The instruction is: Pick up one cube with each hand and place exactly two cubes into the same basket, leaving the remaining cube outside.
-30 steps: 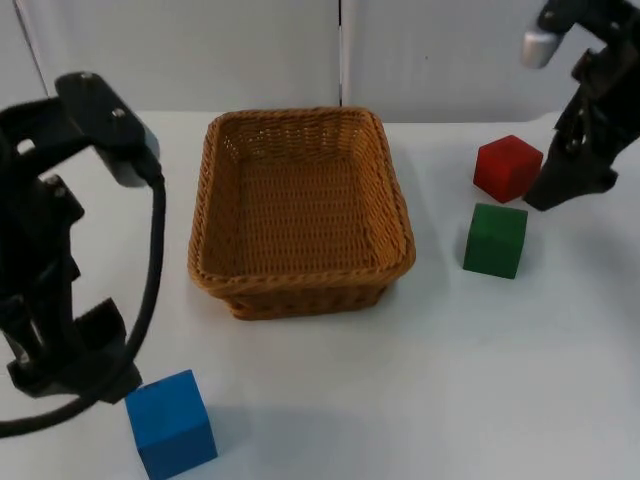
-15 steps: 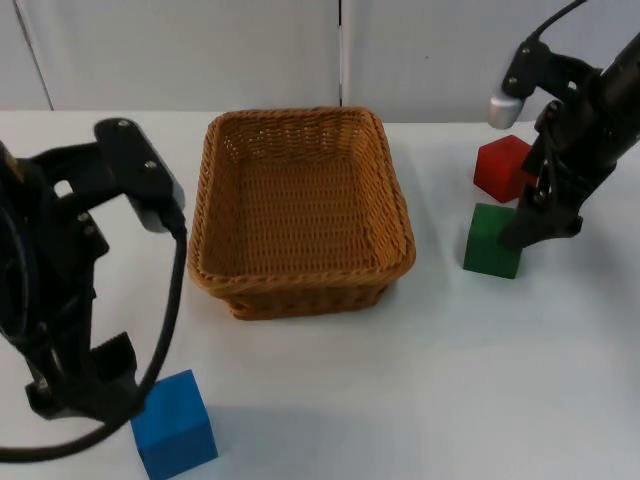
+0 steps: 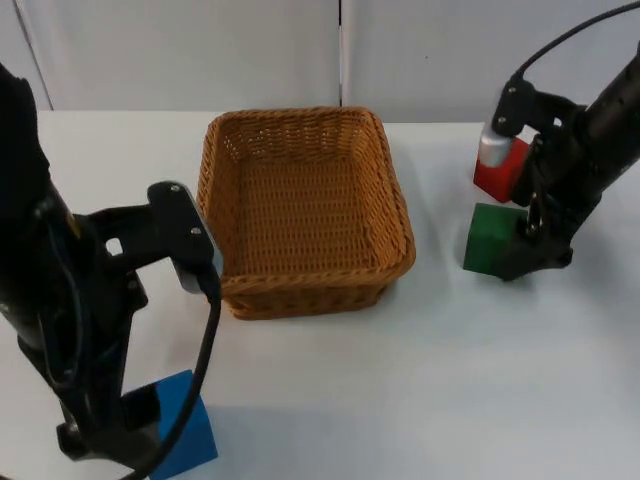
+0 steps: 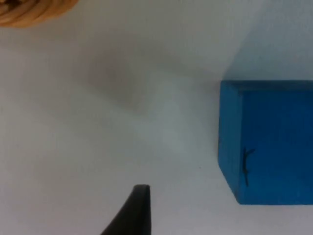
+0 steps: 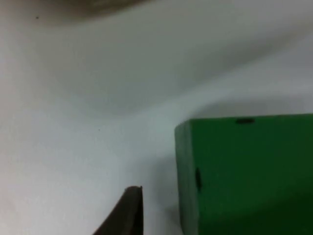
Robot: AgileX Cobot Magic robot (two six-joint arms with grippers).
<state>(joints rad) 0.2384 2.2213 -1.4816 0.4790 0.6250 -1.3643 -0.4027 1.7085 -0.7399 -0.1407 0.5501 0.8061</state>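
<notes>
Both end effectors have dropped: left end effector [image 3: 120,435] onto the blue cube [image 3: 190,440] at seven o'clock, right end effector [image 3: 525,255] onto the green cube [image 3: 490,238] at three o'clock beside the wicker basket [image 3: 300,290]; both are open and hold nothing.

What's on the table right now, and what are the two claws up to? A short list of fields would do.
basket: mid-table, no cubes inside
blue cube: on the table, near the basket's front left corner
green cube: on the table, right of the basket
red cube: just behind the green one
left claw: down at the blue cube
right claw: down at the green cube
cubes lifted: none
</notes>
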